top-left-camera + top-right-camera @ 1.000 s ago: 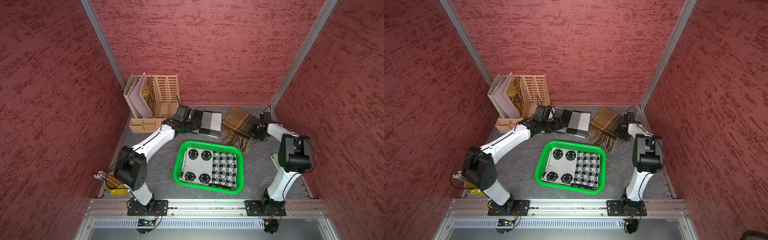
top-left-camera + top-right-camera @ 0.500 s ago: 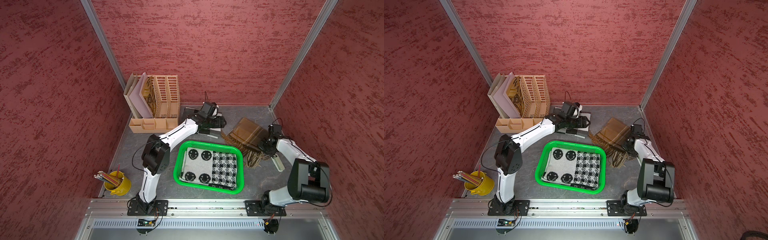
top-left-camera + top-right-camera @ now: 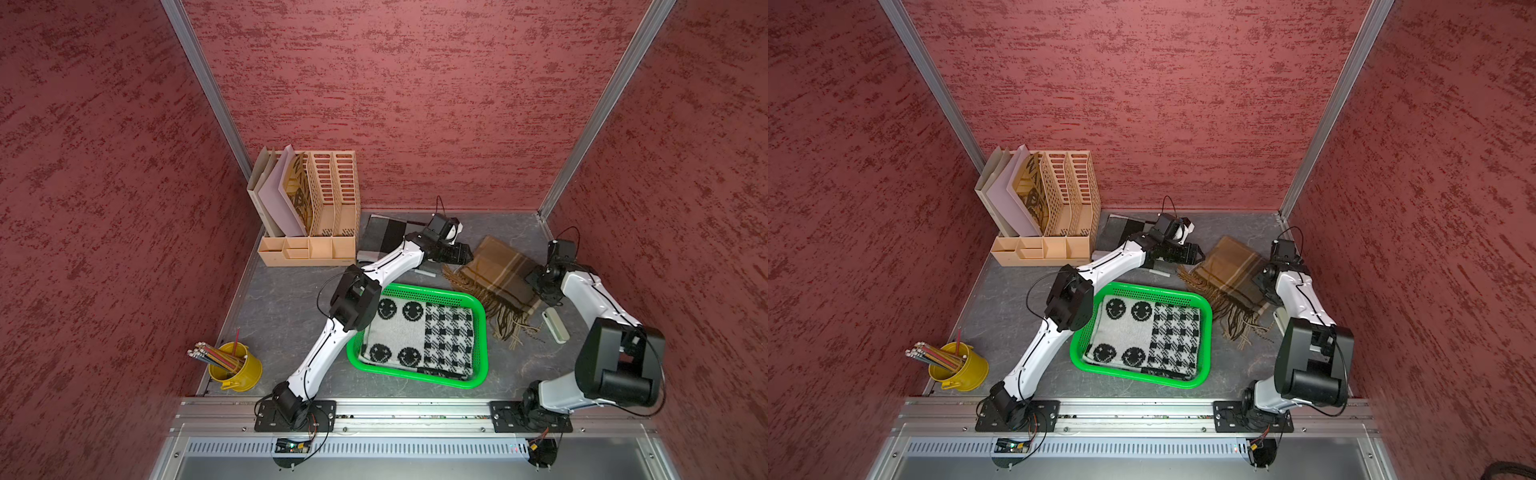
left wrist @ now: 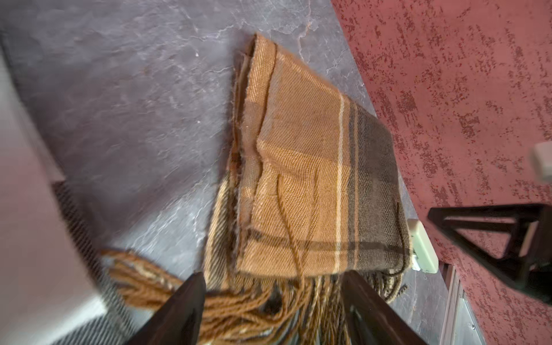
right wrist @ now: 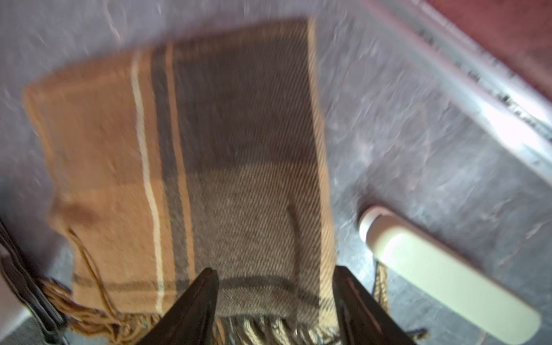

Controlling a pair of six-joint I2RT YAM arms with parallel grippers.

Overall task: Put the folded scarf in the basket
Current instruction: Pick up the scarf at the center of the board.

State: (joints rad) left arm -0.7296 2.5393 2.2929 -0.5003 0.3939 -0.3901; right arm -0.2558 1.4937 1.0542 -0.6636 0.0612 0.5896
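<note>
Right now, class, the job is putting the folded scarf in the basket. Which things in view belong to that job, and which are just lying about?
Job: brown scarf, basket, left gripper and right gripper, both open at the scarf.
Lying about: organiser, pencil cup, grey scarf, pale stick, smiley scarf already in the basket.

Top views clear and evenly lit; wrist views compromised by blur.
Both top views: bright, diffuse overhead light, soft faint shadows on the counter, sheen along the front rail. Right wrist view: motion smear throughout, brown scarf weave softened, pale bar overexposed, glare on the metal edge strip. Left wrist view: brown scarf weave crisp at centre, margins smeared, nearest foreground out of focus.
</note>
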